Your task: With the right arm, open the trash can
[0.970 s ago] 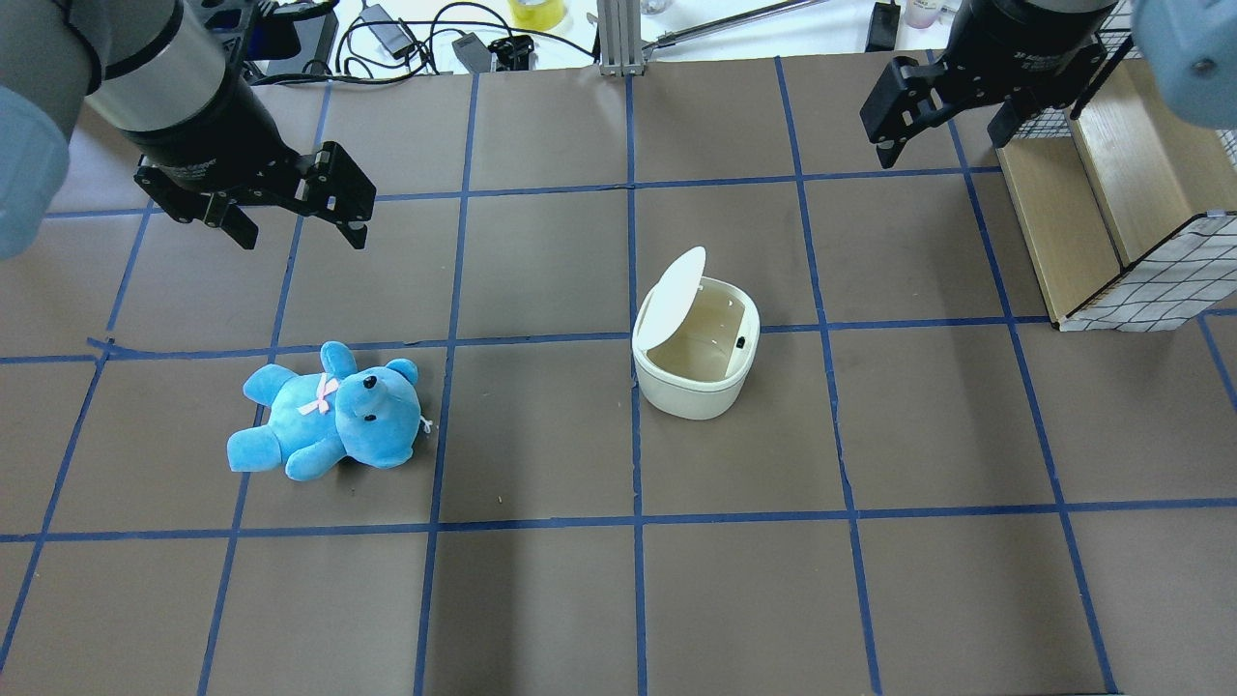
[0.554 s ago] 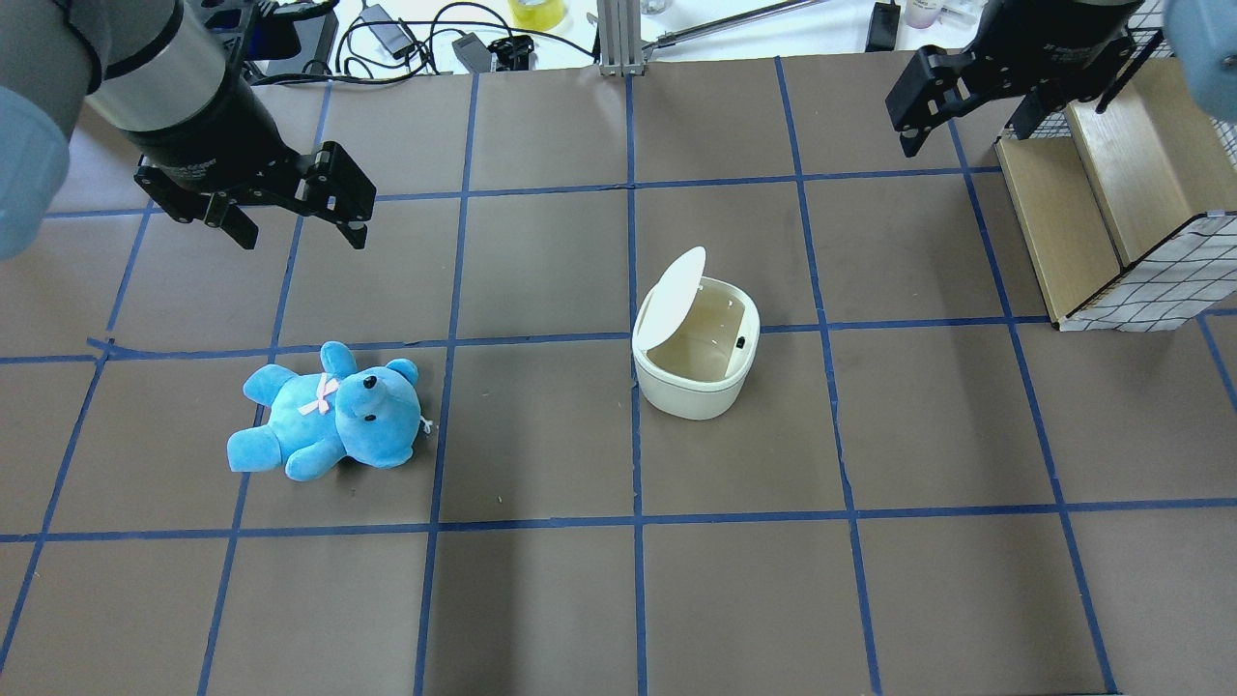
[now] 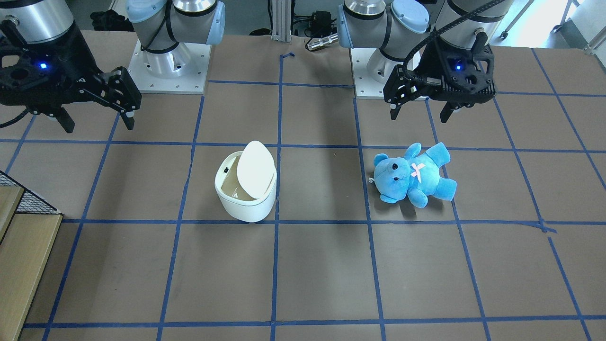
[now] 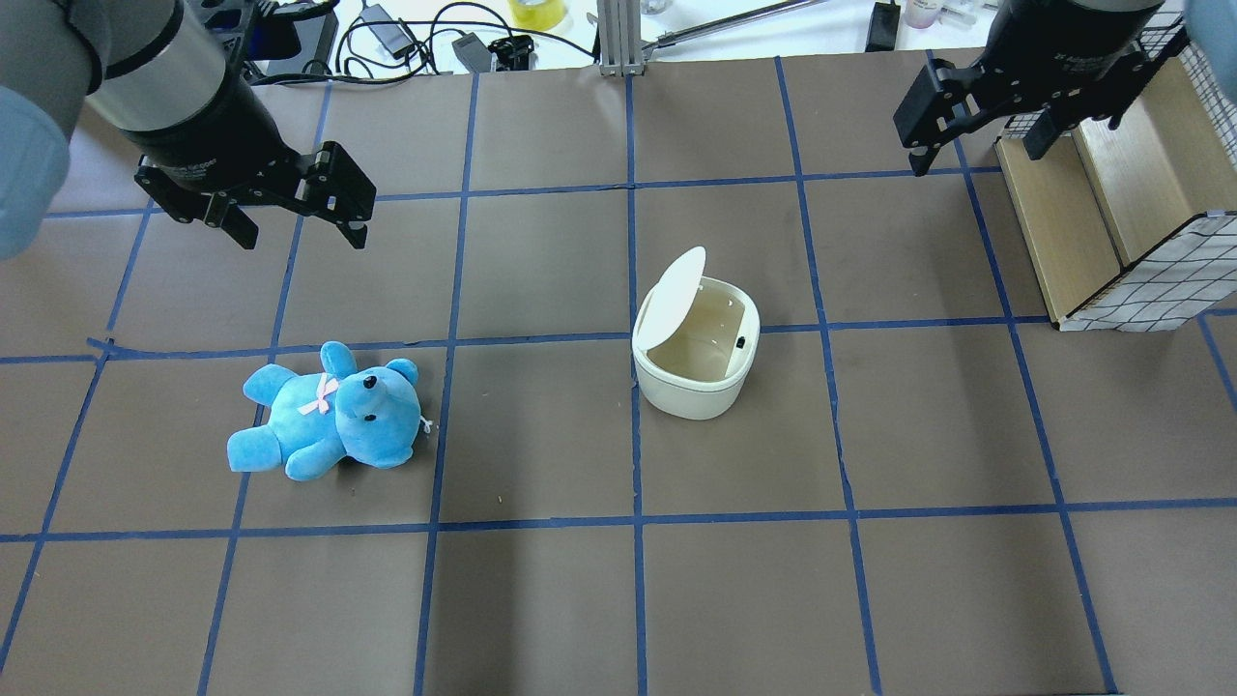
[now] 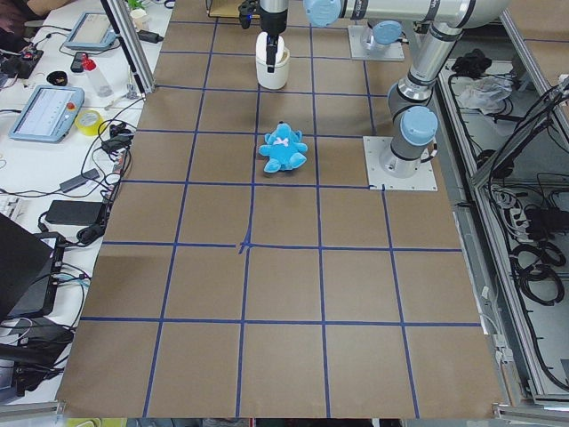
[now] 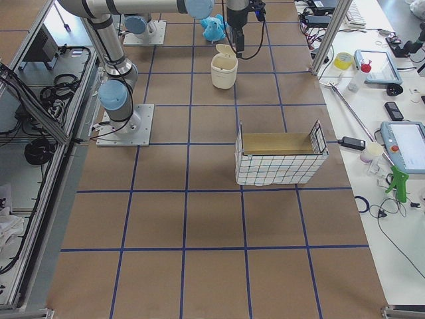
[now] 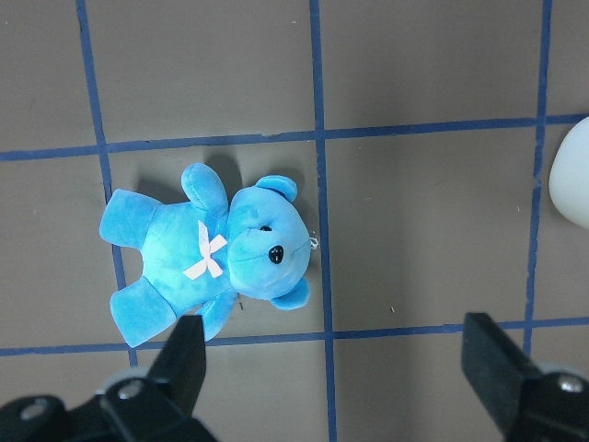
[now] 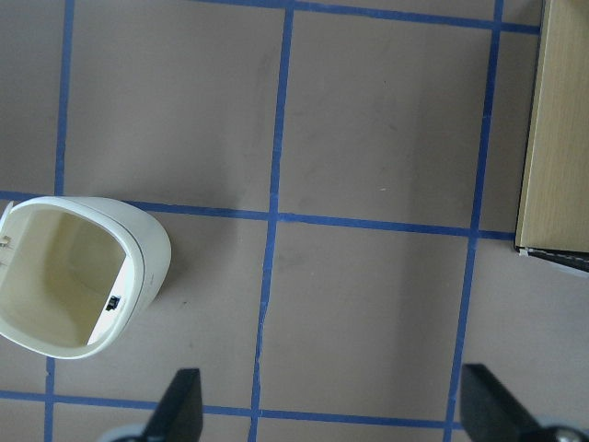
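The trash can [image 4: 694,394], a small white rounded-square bin, stood upright near the middle of the table [image 4: 541,609]; its flat lid [image 4: 672,298] was raised on its hinge at the robot's-left rim, baring a cream interior; the right arm [image 4: 1063,43] hung well apart from it, its black gripper [image 4: 973,155] spread wide and holding nothing.

Right arm [image 4: 1073,29] reached forward on robot's right side, wrist turned down. Right end effector [image 4: 976,153] hung raised, jaws spread wide, pointed downward. Left arm [image 4: 164,77] reached forward on robot's left side, wrist down. Left end effector [image 4: 302,232] hung raised, jaws spread wide. End effectors stood well apart.
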Available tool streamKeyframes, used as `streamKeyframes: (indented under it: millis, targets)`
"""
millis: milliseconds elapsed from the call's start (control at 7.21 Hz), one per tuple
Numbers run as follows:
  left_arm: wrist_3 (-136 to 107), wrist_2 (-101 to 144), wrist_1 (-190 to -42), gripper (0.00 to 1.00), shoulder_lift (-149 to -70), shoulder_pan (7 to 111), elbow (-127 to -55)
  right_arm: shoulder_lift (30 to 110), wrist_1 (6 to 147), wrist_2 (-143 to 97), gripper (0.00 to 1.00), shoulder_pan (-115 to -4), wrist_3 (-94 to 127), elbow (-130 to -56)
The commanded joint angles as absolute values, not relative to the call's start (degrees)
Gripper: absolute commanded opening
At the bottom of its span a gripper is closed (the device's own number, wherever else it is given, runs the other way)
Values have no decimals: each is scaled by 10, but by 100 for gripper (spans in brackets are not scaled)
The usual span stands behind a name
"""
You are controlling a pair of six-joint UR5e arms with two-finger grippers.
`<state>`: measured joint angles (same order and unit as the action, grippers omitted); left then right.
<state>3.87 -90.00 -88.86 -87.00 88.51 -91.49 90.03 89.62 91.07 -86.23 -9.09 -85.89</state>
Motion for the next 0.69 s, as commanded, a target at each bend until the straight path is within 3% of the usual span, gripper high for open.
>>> streamKeyframes:
  millis: [0, 554]
  targets:
    - [39, -899, -889, 100, -870, 885, -915, 903, 879, 918, 100, -899, -28, -860]
    - [39, -900, -889, 100, -870, 885, -915, 895, 889, 920, 100, -912, -50, -860]
